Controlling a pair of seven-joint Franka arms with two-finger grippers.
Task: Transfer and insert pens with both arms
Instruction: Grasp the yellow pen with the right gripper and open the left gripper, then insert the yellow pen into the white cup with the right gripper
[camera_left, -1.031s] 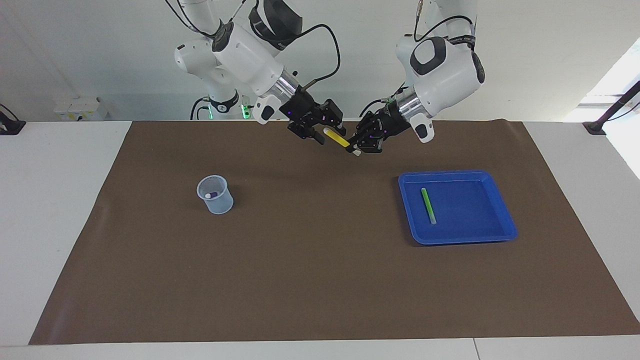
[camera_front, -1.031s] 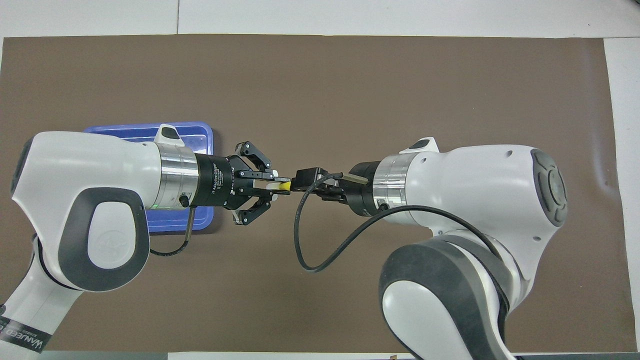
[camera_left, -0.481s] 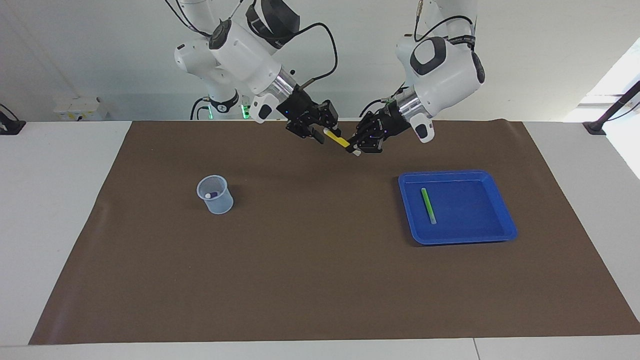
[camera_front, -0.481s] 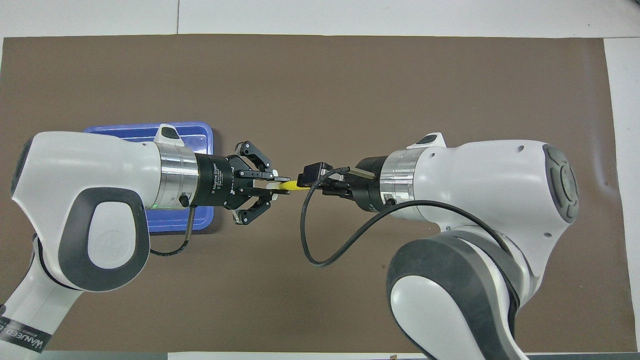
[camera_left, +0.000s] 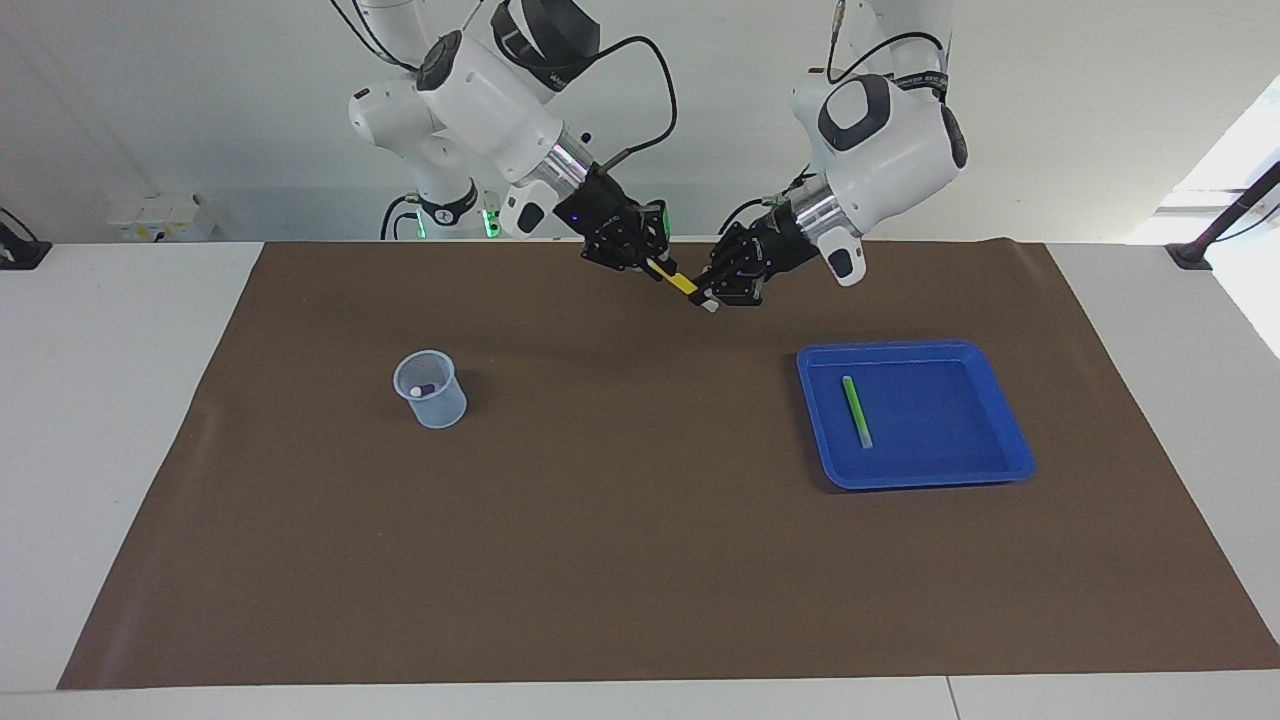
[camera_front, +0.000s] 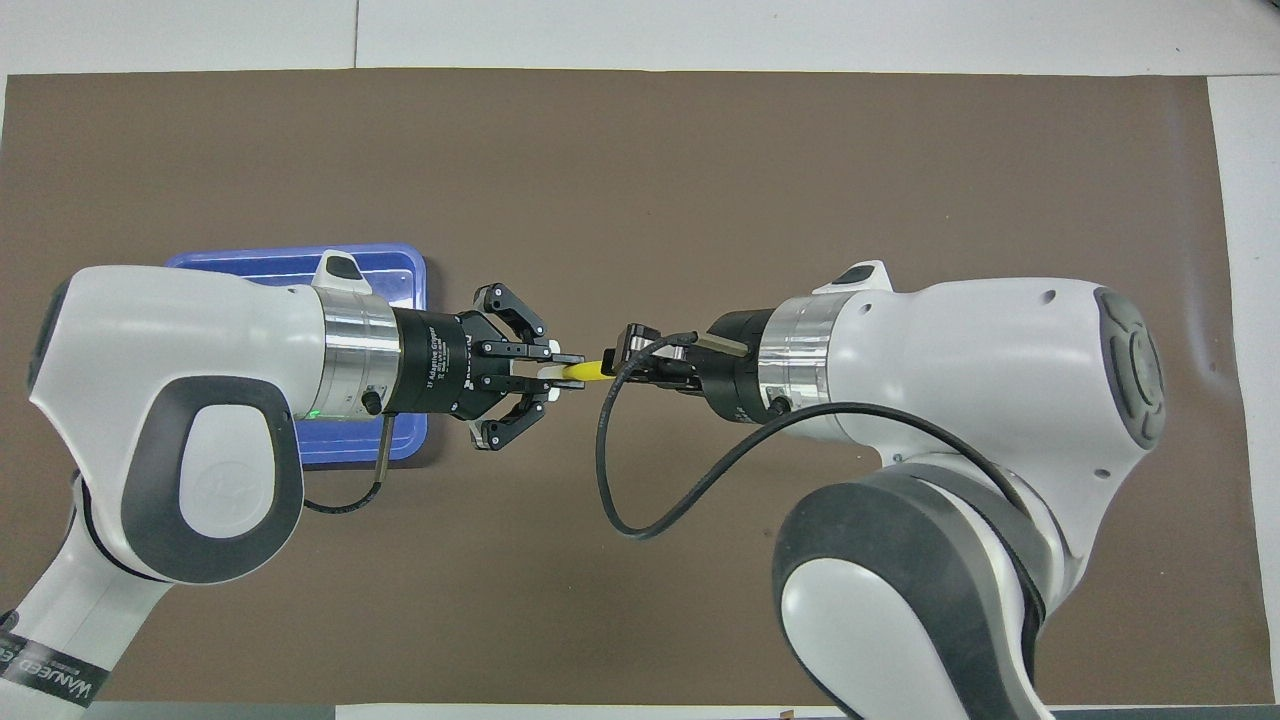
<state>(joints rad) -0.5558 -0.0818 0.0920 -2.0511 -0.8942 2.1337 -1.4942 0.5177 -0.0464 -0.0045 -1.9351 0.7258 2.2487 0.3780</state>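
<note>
1. The yellow pen (camera_left: 682, 283) is up in the air over the brown mat (camera_left: 640, 560), above the middle of the mat, tilted with its whitish end lowest.
2. The left gripper (camera_left: 712, 298) is closed on the pen's lower, whitish end; in the overhead view its fingertips (camera_front: 560, 359) meet on the pen while the outer links splay to the sides.
3. The right gripper (camera_left: 655, 267) is closed on the pen's upper end, so both grippers hold the same pen, one at each end.
4. The green pen (camera_left: 856, 411) lies flat in the blue tray (camera_left: 985, 470), which sits on the mat toward the left arm's end of the table (camera_left: 110, 420).
5. The purple pen (camera_left: 425, 388) stands in the clear cup (camera_left: 432, 392), which sits on the mat toward the right arm's end, well apart from the tray.
</note>
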